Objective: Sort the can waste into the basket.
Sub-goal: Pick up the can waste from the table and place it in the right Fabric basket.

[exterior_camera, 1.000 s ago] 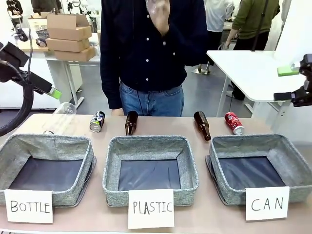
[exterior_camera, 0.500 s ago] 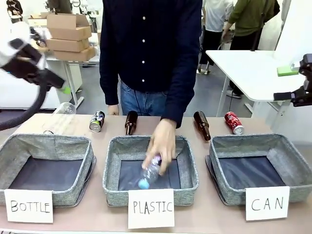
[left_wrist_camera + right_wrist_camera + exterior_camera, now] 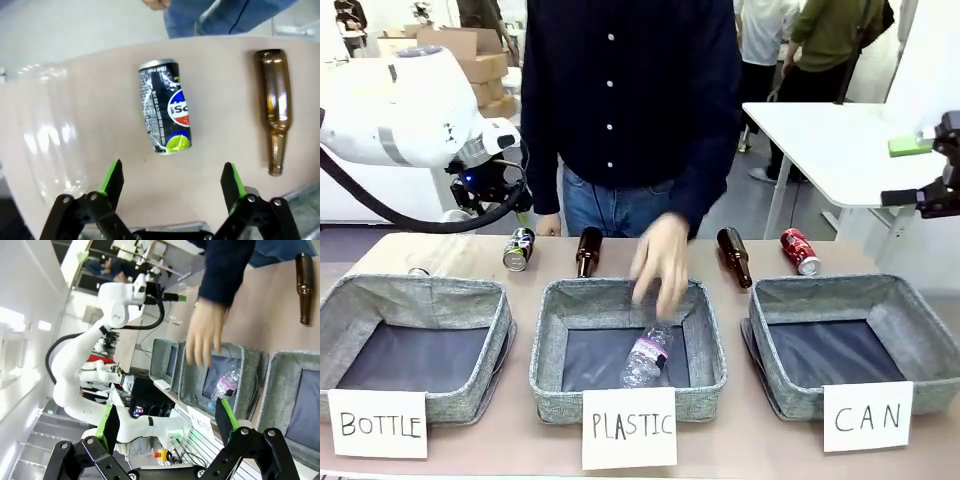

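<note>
Black can amid bare tabletop beyond spread left gripper.

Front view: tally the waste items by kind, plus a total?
Cans: 2 — black can, red can, both on the table behind the baskets.
Brown glass bottles: 2 — one behind the PLASTIC basket, another right of it.
Clear plastic bottles: 2 — one in the PLASTIC basket, one lying left of the black can.
Total: 6

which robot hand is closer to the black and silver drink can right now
Left. The left hand hangs open just above the black-and-silver metal drink can; the right hand is raised off at the table's opposite side, open and empty.
</note>
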